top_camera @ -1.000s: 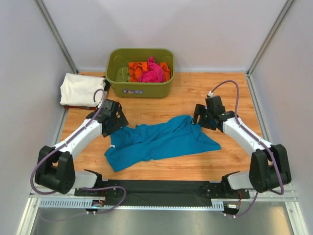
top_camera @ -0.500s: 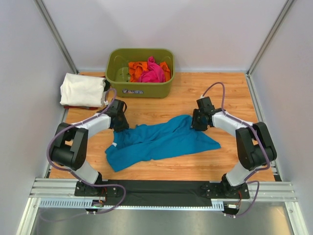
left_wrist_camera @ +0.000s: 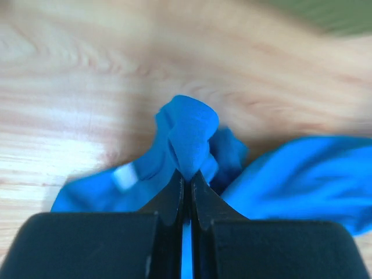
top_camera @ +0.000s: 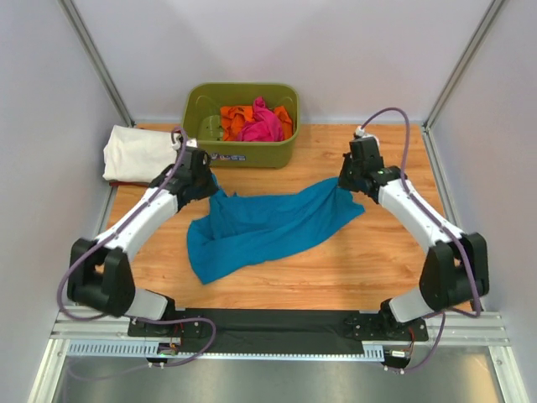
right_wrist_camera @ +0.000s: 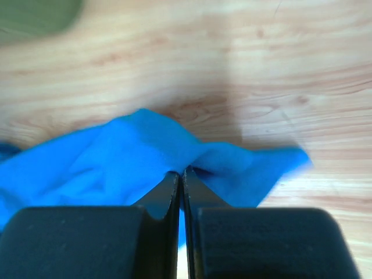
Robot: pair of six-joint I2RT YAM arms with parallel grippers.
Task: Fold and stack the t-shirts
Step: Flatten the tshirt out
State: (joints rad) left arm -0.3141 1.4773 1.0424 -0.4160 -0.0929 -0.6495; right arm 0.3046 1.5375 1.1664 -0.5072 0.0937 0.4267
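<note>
Toward the near edge of the table (top_camera: 386, 269), the loose tail of your blue shirt (top_camera: 268, 227) trailed on the wood. Farther back, the left gripper (top_camera: 206, 180) and right gripper (top_camera: 345, 185) each sat pinched tight on a bunched upper corner. It looked light and floppy, so corners or seams seemed your best hold.

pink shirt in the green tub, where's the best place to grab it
Probably its bunched peak, taken straight down from above. The pink shirt lies crumpled in the tub beside the orange shirt. The walls block any sideways approach, and that raised fold gives cloth to pinch.
</note>
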